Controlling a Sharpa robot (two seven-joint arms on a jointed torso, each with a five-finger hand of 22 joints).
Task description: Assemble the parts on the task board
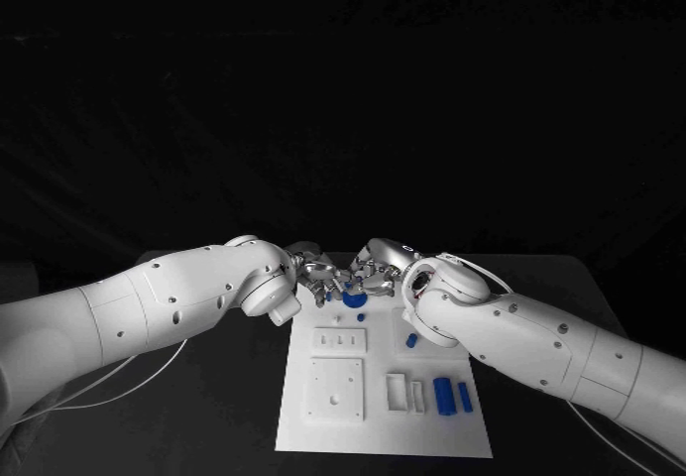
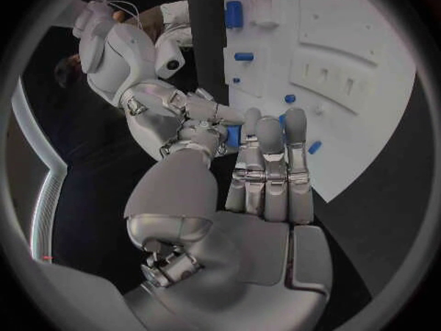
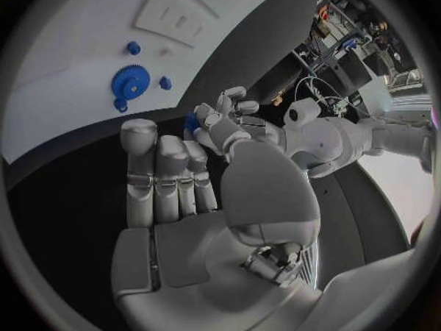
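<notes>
The left robot hand and the right robot hand meet at the far end of the white rectangular task board, together pinching a small blue plastic part between their fingertips.

Flat black bench beneath a dark, creased cloth backdrop; thin white cables trail across the bench surface.

Blue parts and a blue gear lie on the white task board, on a black table.
</notes>
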